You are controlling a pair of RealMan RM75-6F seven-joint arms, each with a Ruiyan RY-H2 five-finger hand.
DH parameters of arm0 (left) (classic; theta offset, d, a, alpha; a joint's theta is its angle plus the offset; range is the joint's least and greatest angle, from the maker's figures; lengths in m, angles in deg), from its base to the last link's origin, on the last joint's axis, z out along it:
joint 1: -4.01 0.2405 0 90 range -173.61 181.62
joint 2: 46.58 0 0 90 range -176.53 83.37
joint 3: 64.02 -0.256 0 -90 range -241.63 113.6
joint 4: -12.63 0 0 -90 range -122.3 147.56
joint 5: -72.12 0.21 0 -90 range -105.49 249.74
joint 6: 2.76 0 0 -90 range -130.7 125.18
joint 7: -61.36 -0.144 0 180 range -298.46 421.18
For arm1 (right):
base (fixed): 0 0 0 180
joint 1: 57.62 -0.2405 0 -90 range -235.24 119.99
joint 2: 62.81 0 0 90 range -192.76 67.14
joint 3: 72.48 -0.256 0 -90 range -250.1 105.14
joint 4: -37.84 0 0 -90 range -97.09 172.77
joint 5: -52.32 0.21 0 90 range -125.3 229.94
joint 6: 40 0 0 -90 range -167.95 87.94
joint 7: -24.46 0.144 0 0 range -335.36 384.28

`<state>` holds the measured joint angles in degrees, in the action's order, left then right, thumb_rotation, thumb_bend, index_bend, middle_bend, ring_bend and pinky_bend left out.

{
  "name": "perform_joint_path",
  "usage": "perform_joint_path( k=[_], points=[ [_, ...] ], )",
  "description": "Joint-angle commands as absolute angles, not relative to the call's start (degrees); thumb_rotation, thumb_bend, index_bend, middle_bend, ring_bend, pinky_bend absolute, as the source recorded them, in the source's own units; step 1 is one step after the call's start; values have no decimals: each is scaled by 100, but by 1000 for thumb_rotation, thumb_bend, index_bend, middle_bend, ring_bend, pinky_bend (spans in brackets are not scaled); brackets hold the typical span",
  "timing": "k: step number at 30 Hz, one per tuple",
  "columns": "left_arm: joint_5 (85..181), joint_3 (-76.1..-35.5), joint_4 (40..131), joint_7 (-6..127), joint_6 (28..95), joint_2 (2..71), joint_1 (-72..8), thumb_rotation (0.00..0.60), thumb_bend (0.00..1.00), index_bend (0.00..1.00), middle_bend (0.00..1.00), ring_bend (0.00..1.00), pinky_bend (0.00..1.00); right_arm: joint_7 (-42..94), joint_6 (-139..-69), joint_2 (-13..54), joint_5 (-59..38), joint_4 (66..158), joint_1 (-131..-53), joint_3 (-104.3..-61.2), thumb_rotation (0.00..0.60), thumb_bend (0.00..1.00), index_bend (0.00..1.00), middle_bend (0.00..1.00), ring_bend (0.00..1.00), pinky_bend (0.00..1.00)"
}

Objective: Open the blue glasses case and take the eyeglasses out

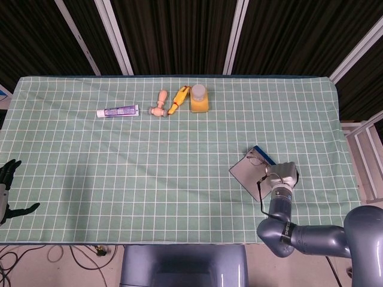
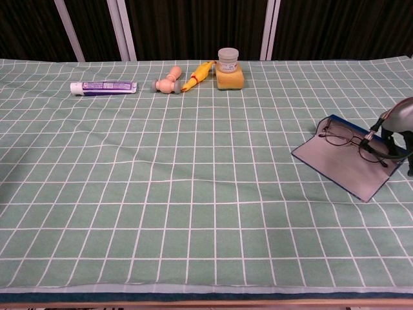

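The blue glasses case [image 2: 335, 161] lies open near the table's right side, with its grey lining facing up. It also shows in the head view as a grey panel with a blue far edge [image 1: 246, 172]. Thin-rimmed eyeglasses [image 2: 342, 134] rest across the case's far part [image 1: 257, 159], one temple reaching toward my right hand [image 2: 395, 139]. That hand grips the case's right end and is partly cut off by the frame edge; from the head view it shows just right of the case [image 1: 282, 174]. My left hand [image 1: 6, 179] hangs off the table's left side, holding nothing, fingers apart.
Along the far edge lie a toothpaste tube [image 1: 118, 111], a small wooden toy [image 1: 160, 103], a yellow toy [image 1: 179, 98] and a whitish jar on a yellow sponge. The green checked cloth [image 1: 149, 179] covers the table. The table's right edge is near the case.
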<state>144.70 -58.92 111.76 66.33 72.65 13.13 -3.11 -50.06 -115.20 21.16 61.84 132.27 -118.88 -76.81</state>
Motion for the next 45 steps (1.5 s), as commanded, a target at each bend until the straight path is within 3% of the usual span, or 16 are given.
perform_joint_path(
  k=[1, 5, 9, 18, 28, 45],
  points=[
    [14466, -5889, 11177, 6632, 7269, 1314, -310, 600, 0, 0, 0, 0, 0, -5081, -11424, 2130, 6248, 12970, -11830, -7772, 600, 309, 359, 929, 980, 911],
    [14460, -5890, 11196, 6639, 7269, 1308, -304, 600, 0, 0, 0, 0, 0, -4937, -11269, 2174, 6106, 12601, -11734, -7891, 600, 308, 270, 929, 980, 911],
    [14485, -5895, 11204, 6628, 7299, 1305, -293, 600, 0, 0, 0, 0, 0, -4654, -11129, 2198, 5860, 12342, -11614, -8042, 600, 309, 244, 929, 980, 911],
    [14470, -5886, 11196, 6632, 7286, 1310, -299, 600, 0, 0, 0, 0, 0, -4344, -11284, 2038, 5511, 12812, -11580, -8461, 600, 337, 231, 929, 981, 911],
    [14523, -5887, 11141, 6560, 7367, 1347, -285, 600, 0, 0, 0, 0, 0, -3396, -10962, 2186, 5109, 12296, -11360, -8951, 600, 387, 371, 944, 993, 912],
    [14402, -5869, 11130, 6269, 7352, 1445, -319, 600, 0, 0, 0, 0, 0, -3684, -10178, 2280, 6328, 11381, -11272, -9396, 600, 390, 376, 944, 989, 912]
  ],
)
